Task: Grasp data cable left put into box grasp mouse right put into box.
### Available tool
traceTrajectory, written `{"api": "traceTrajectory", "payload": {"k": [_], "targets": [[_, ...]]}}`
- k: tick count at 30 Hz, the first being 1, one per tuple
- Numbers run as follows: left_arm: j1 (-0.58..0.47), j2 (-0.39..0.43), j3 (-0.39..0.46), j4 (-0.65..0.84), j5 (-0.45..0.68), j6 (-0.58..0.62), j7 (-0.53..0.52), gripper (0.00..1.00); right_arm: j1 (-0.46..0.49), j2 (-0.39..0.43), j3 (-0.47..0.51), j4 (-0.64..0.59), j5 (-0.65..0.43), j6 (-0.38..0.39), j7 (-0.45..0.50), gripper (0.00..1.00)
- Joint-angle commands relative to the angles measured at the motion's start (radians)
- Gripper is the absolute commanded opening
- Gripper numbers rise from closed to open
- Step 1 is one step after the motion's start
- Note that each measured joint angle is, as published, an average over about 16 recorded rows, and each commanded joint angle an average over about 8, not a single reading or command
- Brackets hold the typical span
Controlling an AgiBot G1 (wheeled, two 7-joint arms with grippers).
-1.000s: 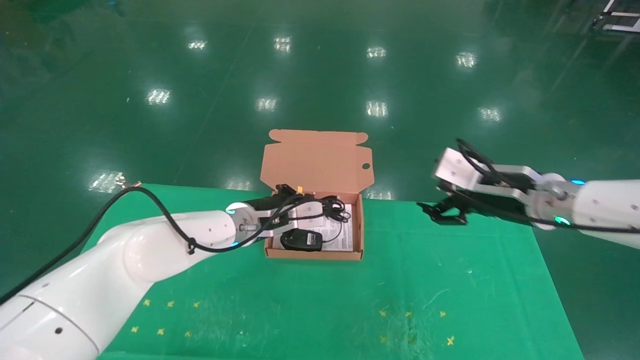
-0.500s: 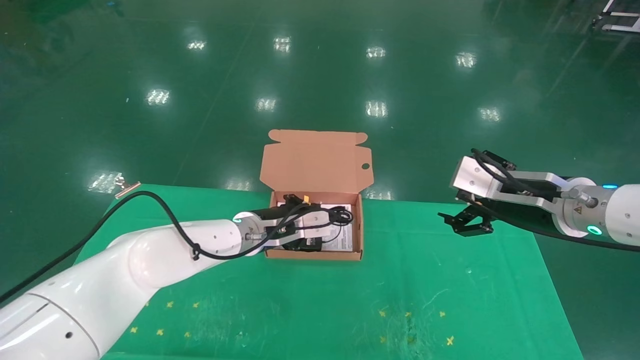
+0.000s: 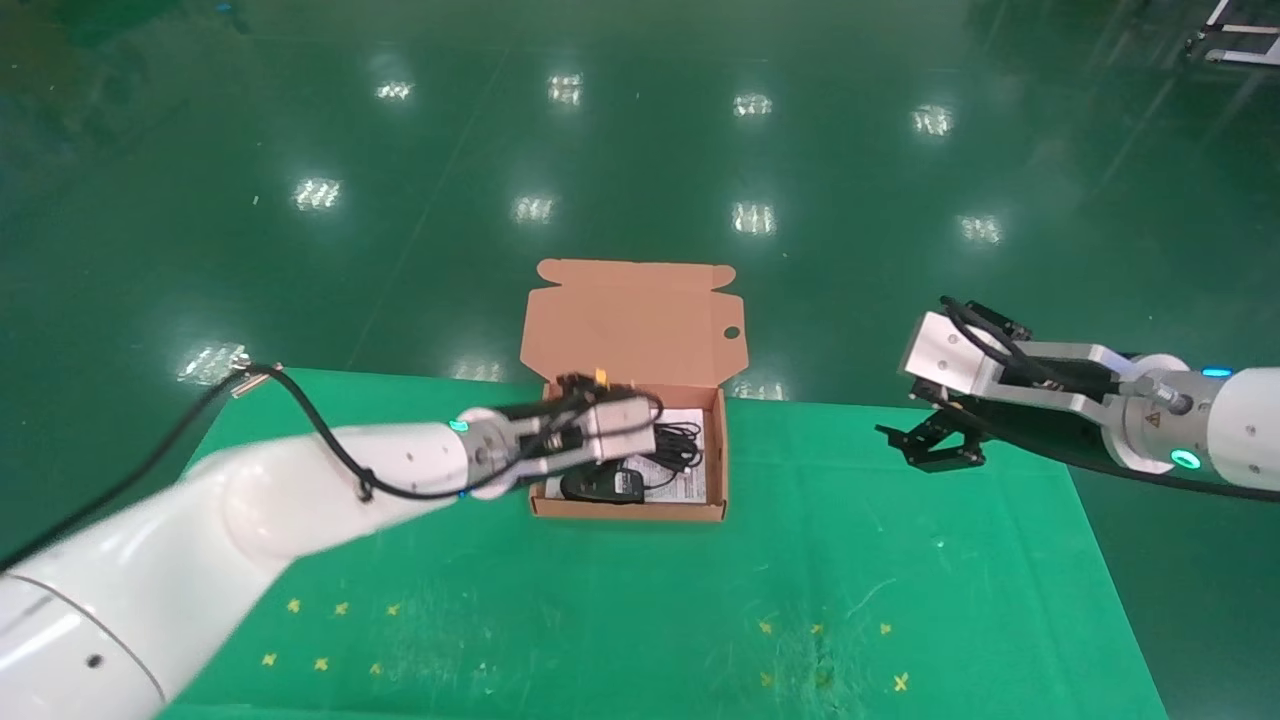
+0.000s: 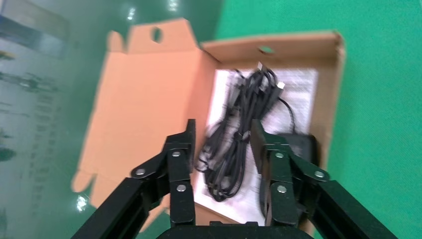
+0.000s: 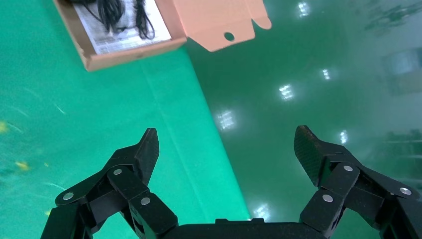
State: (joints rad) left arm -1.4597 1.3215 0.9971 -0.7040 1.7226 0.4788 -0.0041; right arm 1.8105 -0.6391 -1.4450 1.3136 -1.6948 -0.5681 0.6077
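My left gripper (image 4: 222,137) hangs above the shallow orange-brown cardboard box (image 3: 628,510), its black fingers (image 4: 179,164) spread apart with nothing between them. Through the gap, in my left wrist view, I see the thin black data cable (image 4: 239,129) lying below as a long looped bundle on the white printed sheet (image 4: 298,82) that lines the box floor; its small pale plug end points toward the short side wall at the top of that view. In the head view the cable (image 3: 680,440) shows in the right half of the box, partly hidden under my left gripper.

The small black oval mouse (image 3: 600,487) rests inside the box too, against the near wall, partly covered by my left wrist. Its thin cord runs off to the right across the sheet (image 3: 690,480).

The box stands at the middle of the far edge of the green table (image 3: 700,620), its tabbed lid (image 3: 630,320), with one round hole, standing open beyond that edge.

My right gripper (image 5: 226,149) hovers near the table's far right corner, well apart from the box (image 5: 124,52), fingers (image 5: 144,149) wide apart and holding nothing.
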Motion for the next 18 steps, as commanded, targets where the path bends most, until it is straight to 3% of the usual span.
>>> {"api": "traceTrajectory", "payload": {"k": [1, 10, 18], "targets": [[-0.005, -0.011, -0.004, -0.017, -0.017, 0.010, -0.014, 1.00, 0.002, 0.001, 0.003, 0.001, -0.003, 0.008, -0.001, 1.00], [-0.093, -0.062, -0.048, -0.084, -0.028, -0.012, -0.100, 1.00, 0.131, -0.034, 0.003, 0.030, -0.065, -0.124, -0.068, 1.00], [-0.069, -0.112, -0.096, -0.122, -0.092, 0.061, -0.112, 1.00, 0.094, -0.038, 0.082, 0.029, -0.008, -0.198, -0.094, 1.00]]}}
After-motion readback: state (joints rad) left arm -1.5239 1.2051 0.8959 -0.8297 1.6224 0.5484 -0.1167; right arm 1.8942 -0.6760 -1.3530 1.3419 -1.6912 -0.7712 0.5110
